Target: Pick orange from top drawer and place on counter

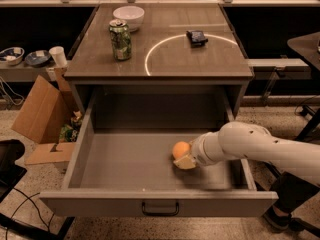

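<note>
The orange [180, 148] lies on the floor of the open top drawer [125, 159], right of its middle. My white arm reaches in over the drawer's right wall, and my gripper [186, 160] is down at the orange, touching its front right side. The part of the gripper behind the orange is hidden. The counter [165, 59] above the drawer bears a thin white circle outline [150, 54]. The drawer's front panel with its dark handle [160, 208] faces me.
On the counter stand a green soda can [120, 39], a white bowl [128, 17] and a small dark object [197, 36] inside the circle. A cardboard box [40, 109] sits on the floor to the left, and a dark table edge [305, 46] stands to the right.
</note>
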`<state>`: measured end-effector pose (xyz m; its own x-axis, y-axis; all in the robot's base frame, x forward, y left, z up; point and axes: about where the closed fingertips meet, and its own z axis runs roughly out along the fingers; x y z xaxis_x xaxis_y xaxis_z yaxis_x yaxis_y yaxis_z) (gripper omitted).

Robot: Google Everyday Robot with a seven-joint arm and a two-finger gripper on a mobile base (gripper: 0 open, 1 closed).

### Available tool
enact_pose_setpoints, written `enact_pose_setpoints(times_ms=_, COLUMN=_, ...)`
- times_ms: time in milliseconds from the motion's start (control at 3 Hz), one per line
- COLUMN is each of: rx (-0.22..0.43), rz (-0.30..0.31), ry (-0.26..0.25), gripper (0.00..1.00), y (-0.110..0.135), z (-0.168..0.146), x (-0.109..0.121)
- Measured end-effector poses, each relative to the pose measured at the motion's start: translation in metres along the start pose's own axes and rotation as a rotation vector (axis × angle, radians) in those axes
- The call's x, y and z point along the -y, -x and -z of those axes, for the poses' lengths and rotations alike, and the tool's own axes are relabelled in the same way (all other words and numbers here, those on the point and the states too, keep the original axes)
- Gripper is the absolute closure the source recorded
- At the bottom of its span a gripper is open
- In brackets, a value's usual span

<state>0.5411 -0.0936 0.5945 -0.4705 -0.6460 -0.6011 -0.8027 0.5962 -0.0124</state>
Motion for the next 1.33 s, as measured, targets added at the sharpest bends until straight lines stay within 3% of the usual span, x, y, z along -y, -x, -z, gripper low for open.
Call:
enact_pose_setpoints(times_ms=333, rx=0.003, rz=0.058, ry=-0.001, gripper=1.0, y=0.025, z=0.014, x=-0.004)
enact_pose_setpoints(times_ms=667, rx=0.011, rz=0.118, ry=-0.03, gripper=1.0, y=0.077, z=0.065, x=0.003)
enact_pose_setpoints(times_ms=1333, rx=0.054, rz=0.163, ry=-0.079, gripper=1.0, y=0.182, z=0.161, x=0.023)
